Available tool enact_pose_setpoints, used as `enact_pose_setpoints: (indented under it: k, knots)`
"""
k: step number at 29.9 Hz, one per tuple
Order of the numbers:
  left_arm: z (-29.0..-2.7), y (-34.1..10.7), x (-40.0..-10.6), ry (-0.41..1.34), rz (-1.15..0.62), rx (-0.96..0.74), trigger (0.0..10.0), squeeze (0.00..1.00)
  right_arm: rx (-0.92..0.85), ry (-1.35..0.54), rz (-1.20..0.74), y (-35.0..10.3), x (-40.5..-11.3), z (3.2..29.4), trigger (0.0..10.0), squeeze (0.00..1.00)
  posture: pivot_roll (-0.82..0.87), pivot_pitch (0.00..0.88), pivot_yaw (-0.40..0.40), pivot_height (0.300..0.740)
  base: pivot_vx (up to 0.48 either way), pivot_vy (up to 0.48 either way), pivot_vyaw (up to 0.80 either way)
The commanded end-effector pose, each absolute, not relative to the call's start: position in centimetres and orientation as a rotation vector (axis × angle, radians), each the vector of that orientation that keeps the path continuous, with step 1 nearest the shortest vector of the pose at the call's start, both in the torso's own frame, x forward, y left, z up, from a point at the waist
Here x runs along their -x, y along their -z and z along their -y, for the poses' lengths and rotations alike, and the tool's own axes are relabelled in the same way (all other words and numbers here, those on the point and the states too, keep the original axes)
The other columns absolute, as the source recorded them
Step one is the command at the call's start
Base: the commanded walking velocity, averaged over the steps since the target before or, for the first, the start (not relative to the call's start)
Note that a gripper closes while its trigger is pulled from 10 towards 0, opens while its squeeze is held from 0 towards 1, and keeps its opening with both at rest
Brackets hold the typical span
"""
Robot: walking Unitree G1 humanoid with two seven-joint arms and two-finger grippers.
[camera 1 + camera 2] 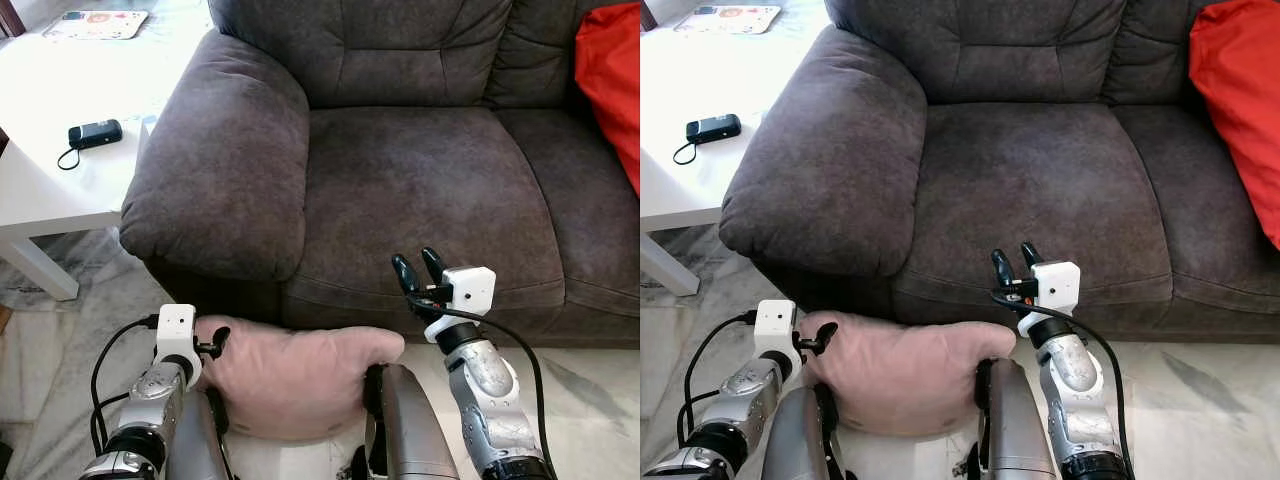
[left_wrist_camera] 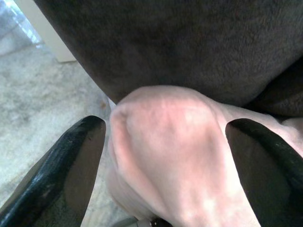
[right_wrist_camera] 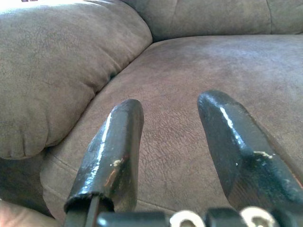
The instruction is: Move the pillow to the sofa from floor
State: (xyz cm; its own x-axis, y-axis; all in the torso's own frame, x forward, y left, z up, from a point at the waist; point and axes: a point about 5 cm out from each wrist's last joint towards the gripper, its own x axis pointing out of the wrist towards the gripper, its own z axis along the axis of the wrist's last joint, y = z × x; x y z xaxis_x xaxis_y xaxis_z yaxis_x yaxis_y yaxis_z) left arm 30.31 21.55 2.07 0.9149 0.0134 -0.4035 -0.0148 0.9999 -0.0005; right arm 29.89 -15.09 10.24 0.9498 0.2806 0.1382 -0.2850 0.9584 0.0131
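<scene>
A pale pink pillow [image 1: 295, 385] lies low in front of the dark grey sofa [image 1: 420, 180], against its base and between my two thighs. My left gripper [image 1: 215, 342] is at the pillow's left corner. In the left wrist view its fingers [image 2: 71, 156] stand wide apart with the pillow's corner [image 2: 165, 142] between them, and a gap shows beside one finger. My right gripper [image 1: 417, 265] is raised over the front edge of the sofa seat, open and holding nothing. The right wrist view has the seat cushion [image 3: 199, 61] beyond that gripper's fingers [image 3: 118, 137].
A red cushion [image 1: 610, 80] leans at the sofa's right end. A white side table [image 1: 40, 180] stands left of the armrest [image 1: 230, 150], with a black device [image 1: 95, 134] on it. Grey marble floor [image 1: 590, 390] runs along the sofa's front.
</scene>
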Motion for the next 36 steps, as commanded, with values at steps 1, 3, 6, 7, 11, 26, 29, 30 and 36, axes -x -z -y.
enact_pose_setpoints:
  k: [1,3,6,7,11,26,29,30,36]
  knots:
    - [-21.7,-1.3,-29.8,-0.028,-0.461,0.042,10.0,1.00,-0.021,-0.299,0.136,-10.4,-29.6,15.2,10.0,0.00,0.00,0.183,-0.051,0.500,0.000,0.000,0.00]
    - [-21.8,-1.3,-29.8,-0.030,-0.462,0.042,10.0,1.00,-0.020,-0.300,0.137,-10.4,-29.6,15.3,10.0,0.00,0.00,0.184,-0.052,0.500,0.000,0.000,0.00]
    - [-21.8,-1.3,-29.8,-0.034,-0.464,0.038,10.0,1.00,-0.013,-0.306,0.138,-10.6,-29.5,15.4,10.0,0.00,-0.01,0.195,-0.061,0.500,0.000,0.000,0.00]
    - [-21.9,-1.3,-29.8,-0.037,-0.467,0.032,10.0,1.00,-0.011,-0.307,0.140,-10.7,-29.5,15.5,10.0,0.00,-0.01,0.203,-0.066,0.500,0.000,0.000,0.00]
    - [-21.9,-1.5,-30.1,-0.043,-0.453,0.020,10.0,0.00,-0.007,-0.314,0.160,-11.6,-29.4,15.8,10.0,0.00,-0.03,0.232,-0.086,0.500,0.000,0.000,0.00]
    - [-22.4,-1.6,-30.1,-0.075,-0.438,0.024,10.0,0.00,-0.033,-0.365,0.184,-14.0,-27.1,16.2,10.0,0.00,-0.08,0.352,-0.161,0.500,0.000,0.000,0.00]
    - [-22.5,-1.8,-30.2,-0.084,-0.430,0.025,10.0,0.00,-0.031,-0.370,0.176,-14.1,-26.9,16.3,10.0,0.00,-0.08,0.359,-0.165,0.500,0.000,0.000,0.00]
    - [-22.7,-1.9,-30.3,-0.088,-0.424,0.026,10.0,0.00,-0.031,-0.371,0.175,-14.1,-26.9,16.3,10.0,0.00,-0.08,0.362,-0.166,0.500,0.000,0.000,0.00]
    - [-23.6,-2.6,-30.7,-0.104,-0.416,-0.004,10.0,0.00,-0.029,-0.371,0.164,-14.5,-26.7,16.4,10.0,0.00,-0.10,0.367,-0.170,0.500,0.000,0.000,0.00]
